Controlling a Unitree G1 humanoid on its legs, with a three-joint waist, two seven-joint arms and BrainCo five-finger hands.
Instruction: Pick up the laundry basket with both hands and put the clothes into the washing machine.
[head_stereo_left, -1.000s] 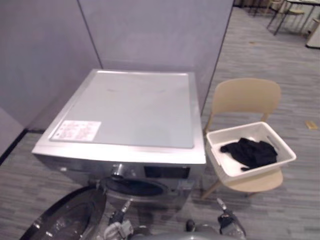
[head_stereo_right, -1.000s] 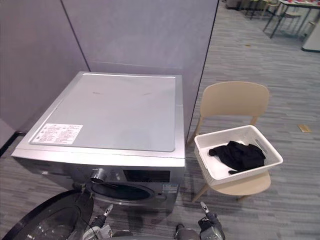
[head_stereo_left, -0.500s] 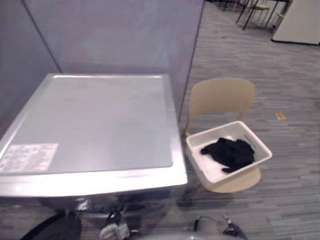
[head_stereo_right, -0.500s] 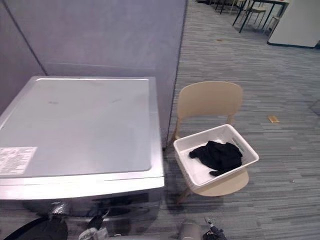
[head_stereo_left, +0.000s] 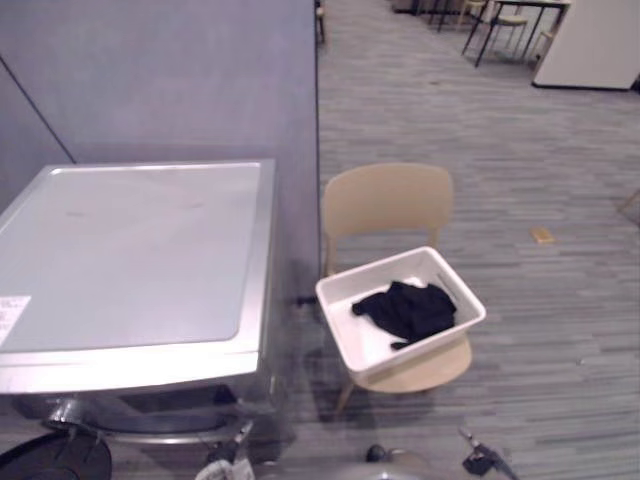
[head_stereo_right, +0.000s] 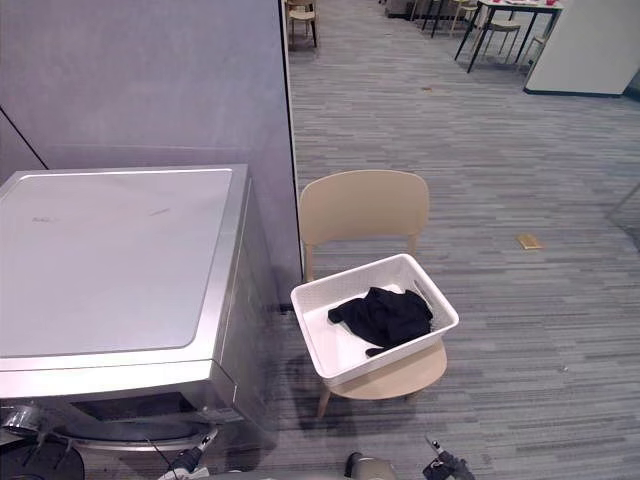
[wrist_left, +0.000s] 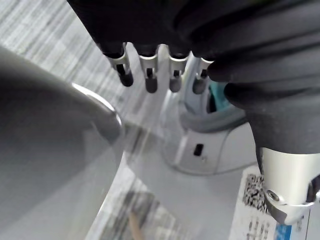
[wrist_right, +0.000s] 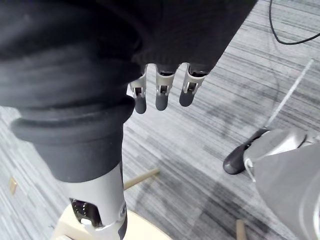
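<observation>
Sitting on chair (head_stereo_right: 363, 205), laundry basket (head_stereo_right: 343, 347), well apart from right hand (wrist_right: 161, 96)

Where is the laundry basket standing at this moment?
In the eye views the white laundry basket stands on the seat of the beige chair, to the right of the washing machine, with black clothes inside.

camera pan rightward toward laundry basket (head_stereo_left: 372, 346)

Your head pair looks steeply down from above; both eyes share washing machine (head_stereo_left: 130, 260) top, chair (head_stereo_left: 385, 205), laundry basket (head_stereo_left: 362, 345). Your wrist cameras sit tight behind left hand (wrist_left: 149, 75), right hand (wrist_right: 161, 95), facing floor (wrist_right: 210, 150).
</observation>
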